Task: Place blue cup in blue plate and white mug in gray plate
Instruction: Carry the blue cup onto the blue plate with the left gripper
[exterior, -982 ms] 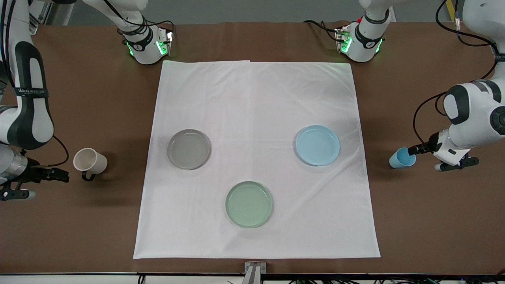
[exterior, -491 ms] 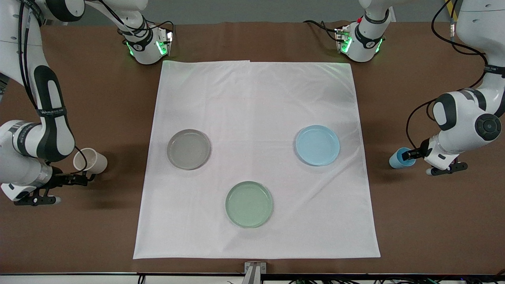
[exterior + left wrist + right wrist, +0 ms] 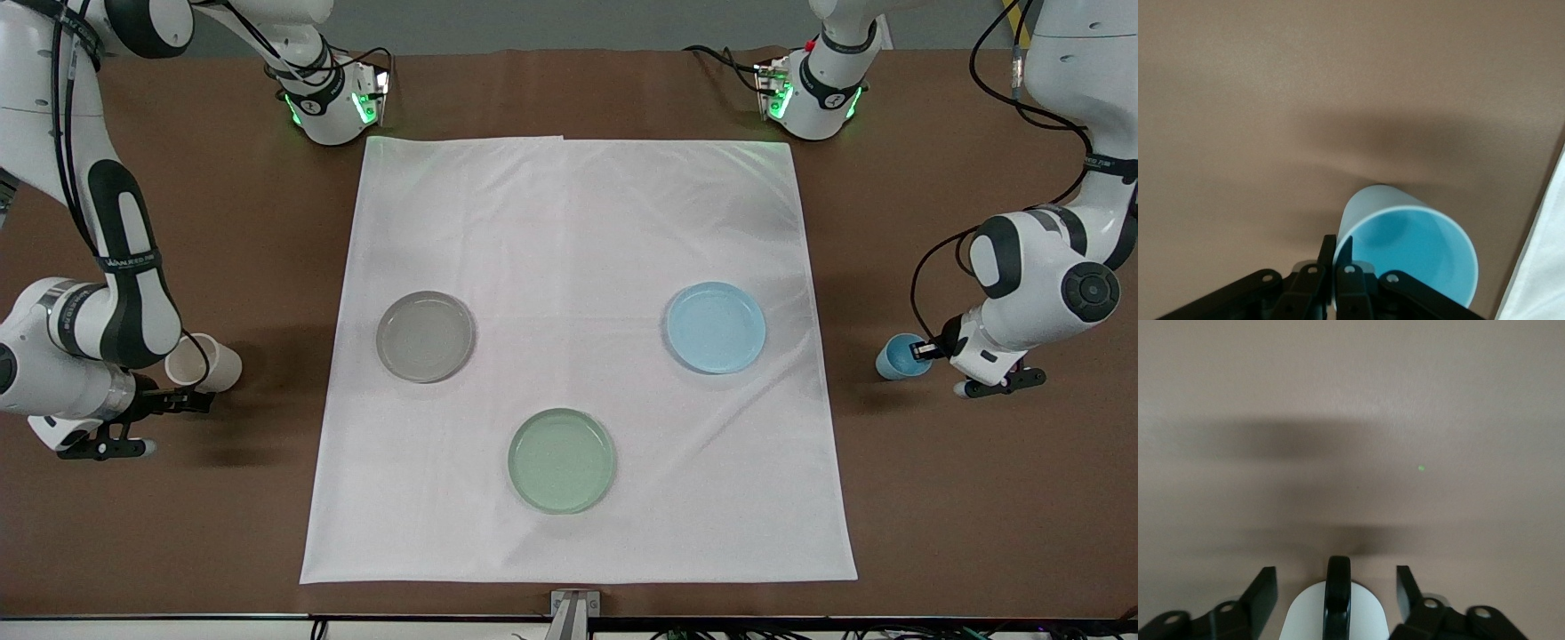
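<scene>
The right arm hides part of the mug (image 3: 206,363); the left wrist view's edge crops the cup (image 3: 1408,250).

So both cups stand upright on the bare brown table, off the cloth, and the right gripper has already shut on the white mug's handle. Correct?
Not quite. In the right wrist view the right gripper is open: its fingers stand apart on either side of the white mug with gaps to its black handle. The rest holds: the front view shows the mug and the blue cup standing upright on the bare table, off the cloth.
</scene>
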